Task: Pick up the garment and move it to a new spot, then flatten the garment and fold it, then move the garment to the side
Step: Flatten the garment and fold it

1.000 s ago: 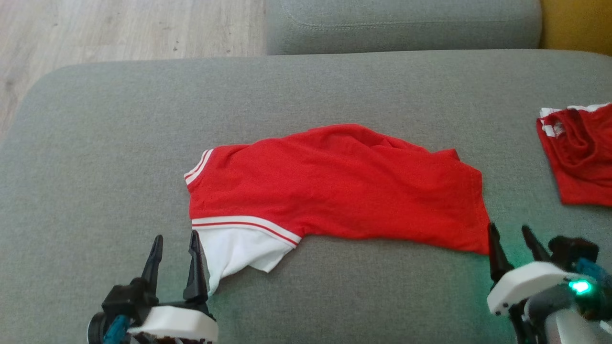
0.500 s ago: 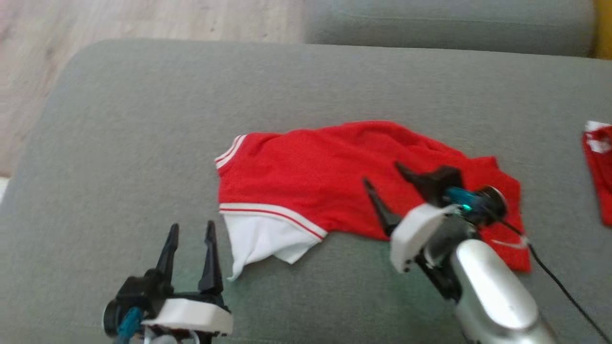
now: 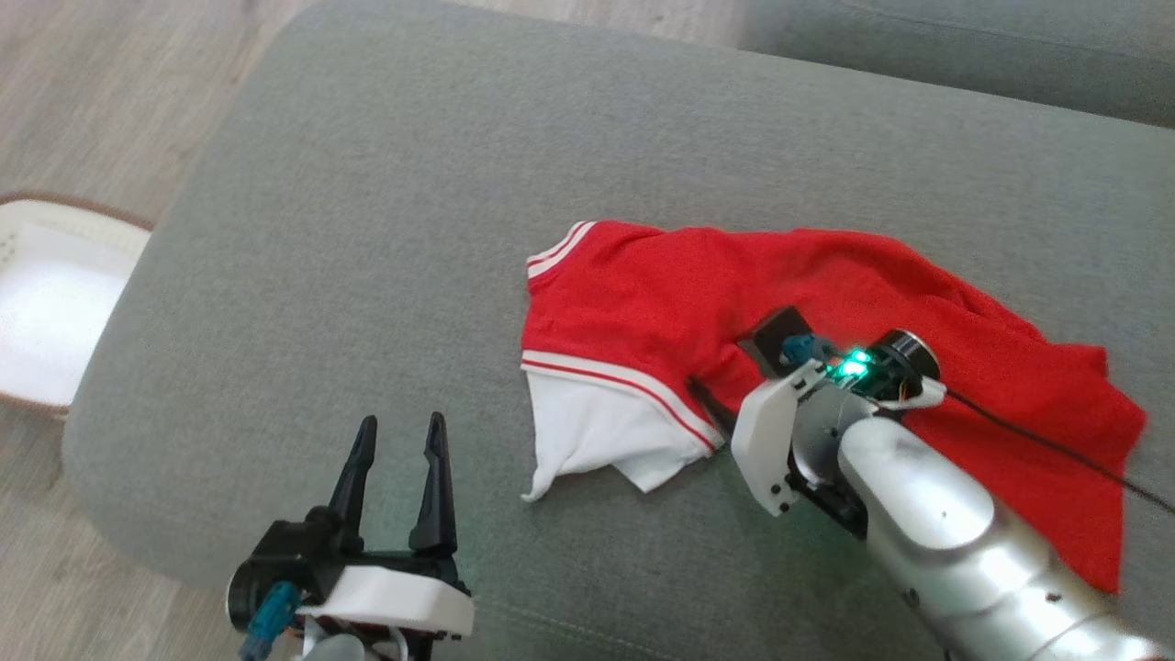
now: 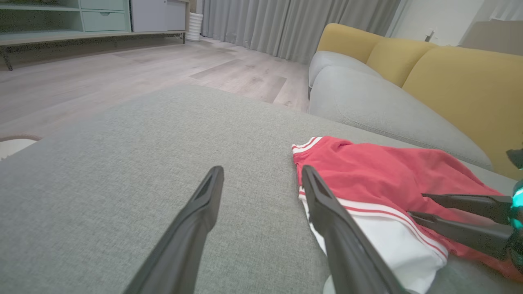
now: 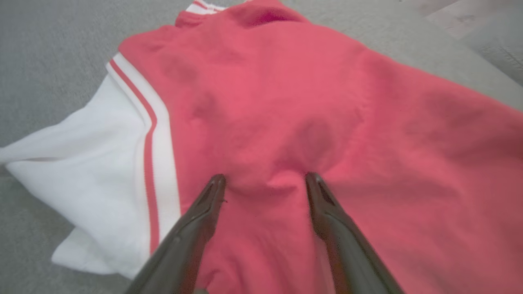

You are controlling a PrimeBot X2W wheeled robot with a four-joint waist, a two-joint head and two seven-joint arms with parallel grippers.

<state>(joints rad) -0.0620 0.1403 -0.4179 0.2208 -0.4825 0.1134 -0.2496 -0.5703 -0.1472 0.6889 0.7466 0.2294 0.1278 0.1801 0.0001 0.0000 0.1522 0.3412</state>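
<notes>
The garment (image 3: 643,294) is a red shirt with a white sleeve and white stripes, lying spread on the grey cushion (image 3: 367,184). My right gripper (image 3: 721,367) is down on its lower left part, close to the striped seam. The right wrist view shows this gripper (image 5: 265,177) open, both tips pressed into the red fabric (image 5: 286,81) with a small ridge of cloth between them. My left gripper (image 3: 401,422) stands open above bare cushion, left of the white sleeve (image 3: 597,441). In the left wrist view its fingers (image 4: 262,171) frame the garment's edge (image 4: 367,171), apart from it.
A white basket with a brown rim (image 3: 83,207) stands on the wood floor left of the cushion. A grey and yellow sofa (image 4: 449,81) lies beyond the cushion. A black cable (image 3: 1037,431) trails from my right wrist across the garment.
The head camera has turned, shifting the whole picture. My right arm swung from the garment's lower right corner to its left-middle part and came down onto the cloth. The left gripper stayed open.
</notes>
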